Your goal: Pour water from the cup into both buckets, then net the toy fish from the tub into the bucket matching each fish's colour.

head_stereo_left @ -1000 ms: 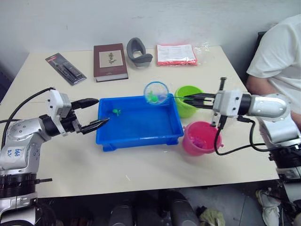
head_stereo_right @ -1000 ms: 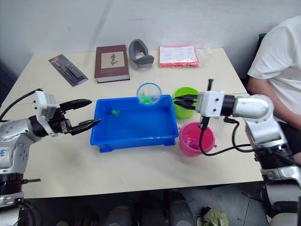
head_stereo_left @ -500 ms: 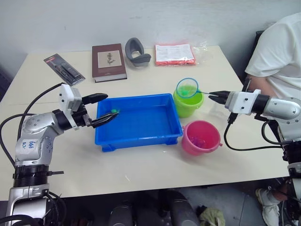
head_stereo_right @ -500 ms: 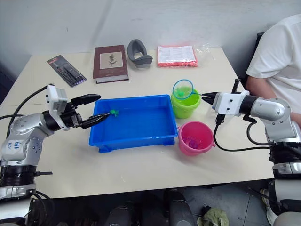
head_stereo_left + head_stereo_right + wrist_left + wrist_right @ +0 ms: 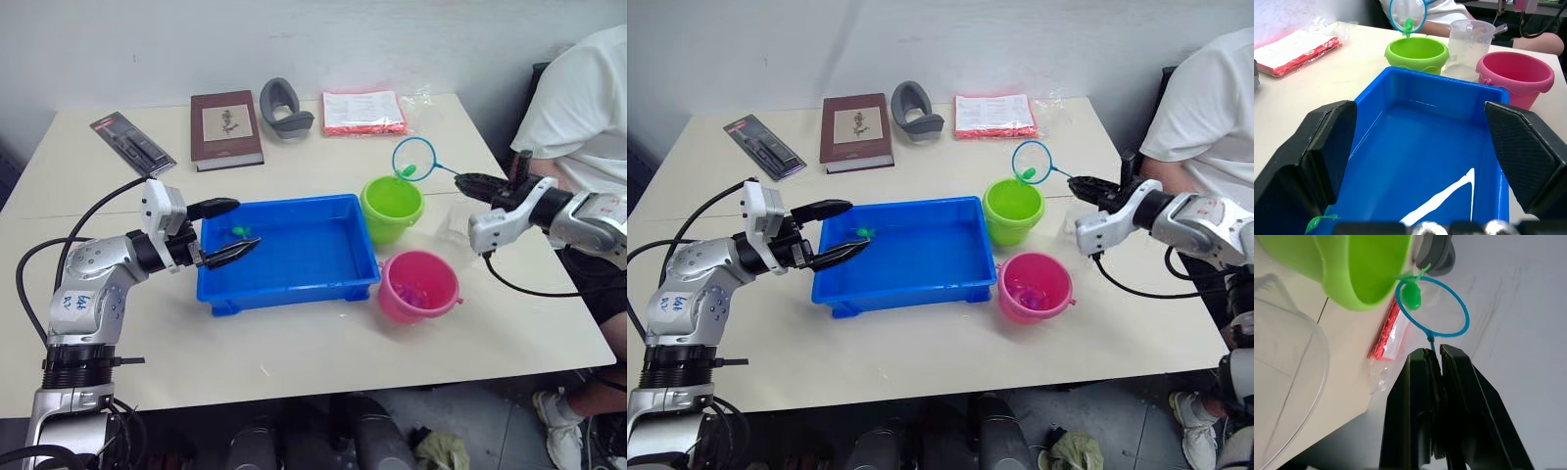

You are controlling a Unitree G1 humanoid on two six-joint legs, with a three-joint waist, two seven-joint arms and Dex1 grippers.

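Right hand (image 5: 468,182) is clamped on the thin handle of a small net with a blue wire hoop (image 5: 414,159), its two black fingers pressed together around the stem. Ahead of that hand the hoop hangs tilted above the far rim of the lime green round plastic bucket (image 5: 392,208), and a tiny bright green toy fish (image 5: 405,172) clings to the hoop's lower edge, apparently so that it can drop into the pail of its own colour. Just beside the hand stands the large clear plastic measuring cup (image 5: 1469,49), between the green bucket and the bright pink round bucket (image 5: 419,286), which sits nearer the robot and has small pink shapes inside. Left hand (image 5: 232,231) has its fingers spread wide apart, holding nothing, poised over the near end of the shallow bright blue rectangular plastic tub (image 5: 287,252), perhaps to steady it. Another small green fish (image 5: 238,231) lies in the tub close to that hand's fingertips. Smooth, glossy plastic all round; water is hard to make out on the pale tabletop (image 5: 323,343).
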